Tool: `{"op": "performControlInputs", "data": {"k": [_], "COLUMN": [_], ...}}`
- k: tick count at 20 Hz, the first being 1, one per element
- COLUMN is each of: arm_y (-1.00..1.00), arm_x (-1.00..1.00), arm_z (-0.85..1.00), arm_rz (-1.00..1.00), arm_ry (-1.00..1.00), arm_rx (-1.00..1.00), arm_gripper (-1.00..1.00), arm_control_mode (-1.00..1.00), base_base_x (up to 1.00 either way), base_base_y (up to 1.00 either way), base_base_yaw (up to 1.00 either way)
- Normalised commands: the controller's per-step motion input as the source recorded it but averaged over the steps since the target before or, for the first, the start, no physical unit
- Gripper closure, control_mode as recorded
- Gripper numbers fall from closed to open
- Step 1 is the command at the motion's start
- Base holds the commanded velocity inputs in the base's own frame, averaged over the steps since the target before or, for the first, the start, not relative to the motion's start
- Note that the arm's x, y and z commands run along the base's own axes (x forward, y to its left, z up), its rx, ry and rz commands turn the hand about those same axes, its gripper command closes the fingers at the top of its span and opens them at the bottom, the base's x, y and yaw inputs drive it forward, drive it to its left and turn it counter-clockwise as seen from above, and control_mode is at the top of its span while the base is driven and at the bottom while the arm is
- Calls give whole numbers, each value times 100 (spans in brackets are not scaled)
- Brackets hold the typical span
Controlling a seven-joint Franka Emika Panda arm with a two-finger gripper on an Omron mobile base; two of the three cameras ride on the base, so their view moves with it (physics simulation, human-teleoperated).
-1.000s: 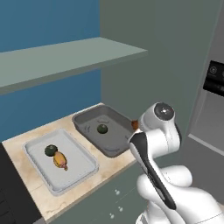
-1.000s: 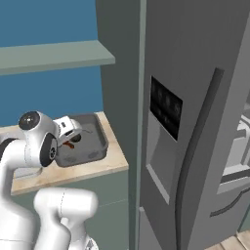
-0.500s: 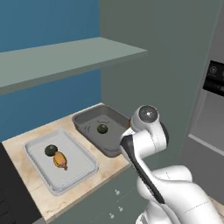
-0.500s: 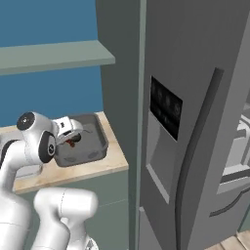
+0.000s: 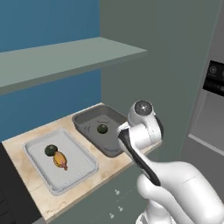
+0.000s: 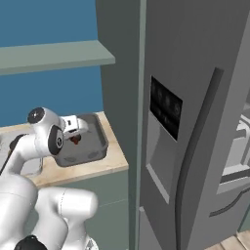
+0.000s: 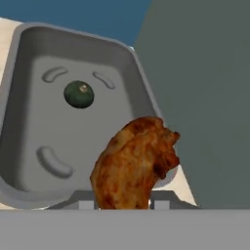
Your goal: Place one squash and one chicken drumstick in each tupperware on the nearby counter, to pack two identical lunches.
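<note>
Inside the dark tupperware (image 7: pixel 29 122) lies one squash (image 7: pixel 78 94); drumstick (image 7: pixel 134 163) hangs above.

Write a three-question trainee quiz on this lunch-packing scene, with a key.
1. True or false: the dark grey tupperware already holds a squash.
2. What does the pale tupperware hold?
A. One squash only
B. One squash and one golden drumstick
C. Nothing
3. Fill in: the gripper is shut on a reddish-brown ____.

Key
1. True; the dark-green ball lies on its floor.
2. B; the second squash and the golden drumstick lie side by side in it.
3. Chicken drumstick, held over the near rim of the dark tupperware in the hand view.
</note>
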Motion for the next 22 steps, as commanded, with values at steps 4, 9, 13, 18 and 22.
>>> {"op": "performControlInputs", "data": {"k": [4,9,13,18,22], "arm_y": [0,10,23,7,0], "arm_x": [15,20,35,59,68], "arm_z": [-17,-22,-12,0,-2], "arm_rz": [-3,0,0,-1,0], "arm_ry": [2,4,3,6,12], "arm_rx": [13,11,7,2,0], "arm_gripper": [100,100,100,100,100], "arm_control_mode": [-100,-100,-100,-100,-100], "base_base_x": [0,0,0,0,0], "base_base_y": [0,0,0,0,0], "base_base_yaw": [0,0,0,0,0]}}
